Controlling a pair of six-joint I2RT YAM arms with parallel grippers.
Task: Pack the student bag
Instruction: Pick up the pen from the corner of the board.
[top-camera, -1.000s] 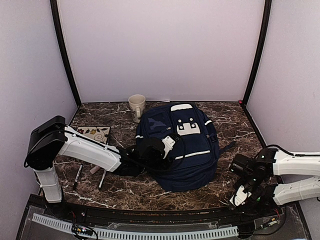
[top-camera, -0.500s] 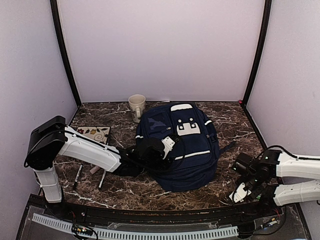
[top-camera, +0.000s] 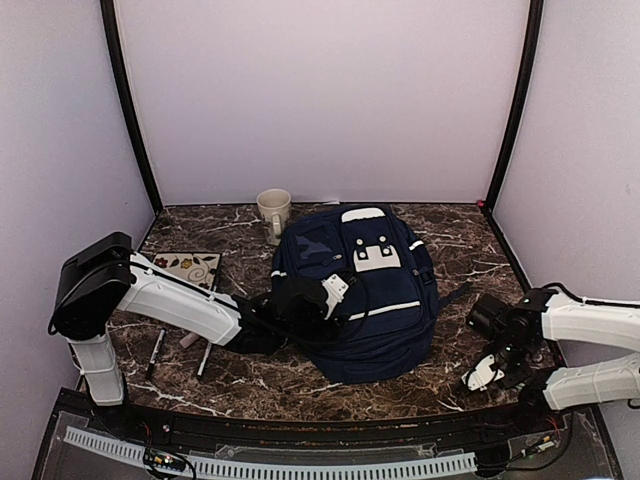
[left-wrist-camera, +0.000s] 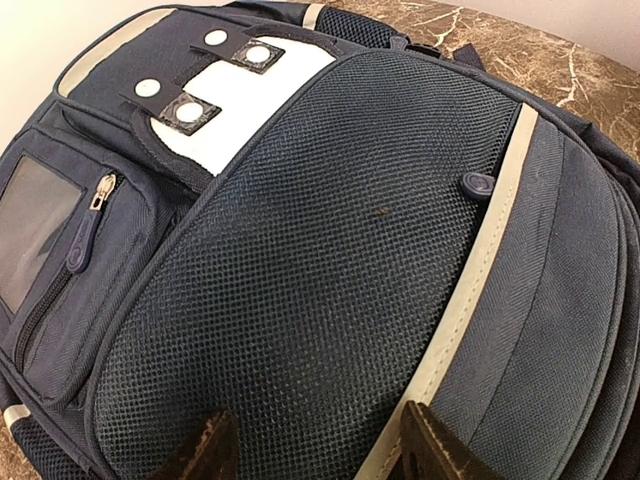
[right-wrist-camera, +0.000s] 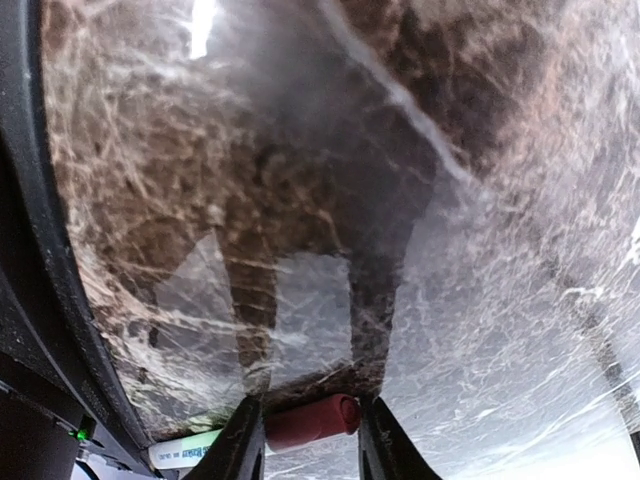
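The bag (top-camera: 375, 300) is lying flat in the middle of the worktop (top-camera: 290, 385), with its top pointing to the far wall and its bottom toward the near edge. The left gripper (left-wrist-camera: 320, 445) is hovering just over the bag's left side, above the net pocket. Its fingers are standing apart with nothing held between them. The right gripper (right-wrist-camera: 306, 415) is sitting low at the near right of the worktop, well apart from the bag. Its fingers are standing on each side of the red end of a pen (right-wrist-camera: 312, 420). The pen's white part is sticking out past one finger, so the pen is lying across the gap, from finger to finger. I cannot tell if the fingers are squeezing it. From this gripper the bag is lying to the left and a little farther away, so the pen will probably need to go that way. The left arm is the nearer one to the bag, so it looks like the one to hold the bag open.
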